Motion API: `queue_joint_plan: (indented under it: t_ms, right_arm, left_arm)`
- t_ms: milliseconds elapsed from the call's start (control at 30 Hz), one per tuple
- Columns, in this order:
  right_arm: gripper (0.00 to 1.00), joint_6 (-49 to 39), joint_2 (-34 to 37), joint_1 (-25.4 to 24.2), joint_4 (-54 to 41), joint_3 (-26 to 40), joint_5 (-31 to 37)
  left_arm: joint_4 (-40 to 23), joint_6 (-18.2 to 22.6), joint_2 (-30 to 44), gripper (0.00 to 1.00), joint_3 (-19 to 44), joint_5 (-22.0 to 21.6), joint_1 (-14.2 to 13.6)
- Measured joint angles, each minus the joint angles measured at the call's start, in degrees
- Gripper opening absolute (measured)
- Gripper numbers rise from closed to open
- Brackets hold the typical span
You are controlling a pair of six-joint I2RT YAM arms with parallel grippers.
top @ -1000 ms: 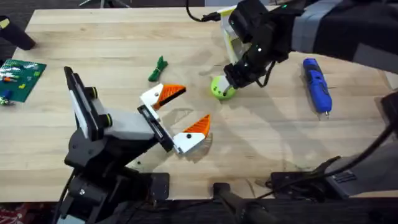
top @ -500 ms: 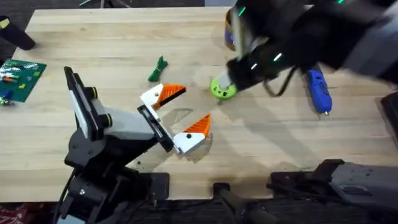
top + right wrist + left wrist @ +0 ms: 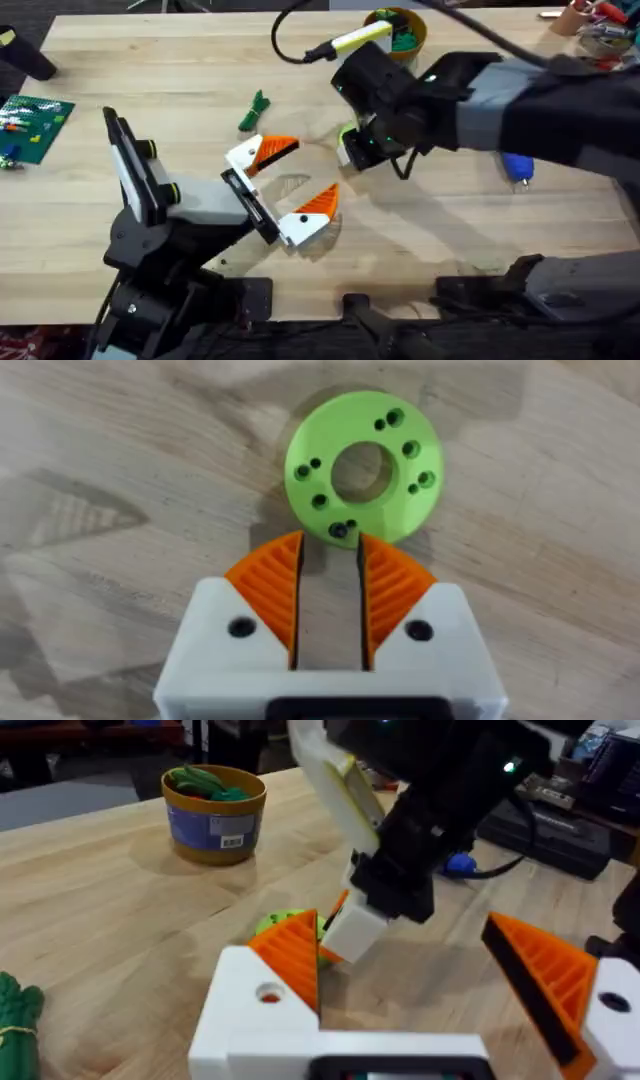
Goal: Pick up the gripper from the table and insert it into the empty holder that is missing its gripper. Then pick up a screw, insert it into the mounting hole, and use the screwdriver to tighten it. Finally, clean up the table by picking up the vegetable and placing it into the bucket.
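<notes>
right gripper (image 3: 330, 575): narrow gap, pads at rim of green ring (image 3: 362, 472), grasp unclear, frame centre | left gripper (image 3: 283, 185): wide open, empty | bucket (image 3: 415, 38): top centre

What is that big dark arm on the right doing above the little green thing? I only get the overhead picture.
Observer: Its wrist camera shows the right gripper at the rim of a lime-green ring on the table.
Operator: Is the ring plain?
Observer: No, it has a large central hole and several small holes around it.
Operator: And the yellow bucket?
Observer: The left wrist view shows a blue label on the bucket.
</notes>
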Motion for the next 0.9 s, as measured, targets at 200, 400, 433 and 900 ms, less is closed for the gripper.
queue_joint_plan:
  t_ms: [200,400,433,900]
  right_arm:
    - [0.316,0.0,1.8,0.0,1.4,-0.2,0.2]
    - [0.316,0.0,1.8,0.0,2.8,-0.2,0.4]
    - [0.316,0.0,1.8,0.0,2.8,-0.2,0.4]
    - [0.316,0.0,3.1,-0.1,2.9,-0.2,0.6]
  left_arm:
    - [0.0,0.0,0.0,0.988,0.0,0.0,0.0]
    - [0.0,0.0,0.0,0.988,0.0,0.0,0.0]
    - [0.0,0.0,0.0,0.988,0.0,0.0,0.0]
    - [0.0,0.0,0.0,0.988,0.0,0.0,0.0]
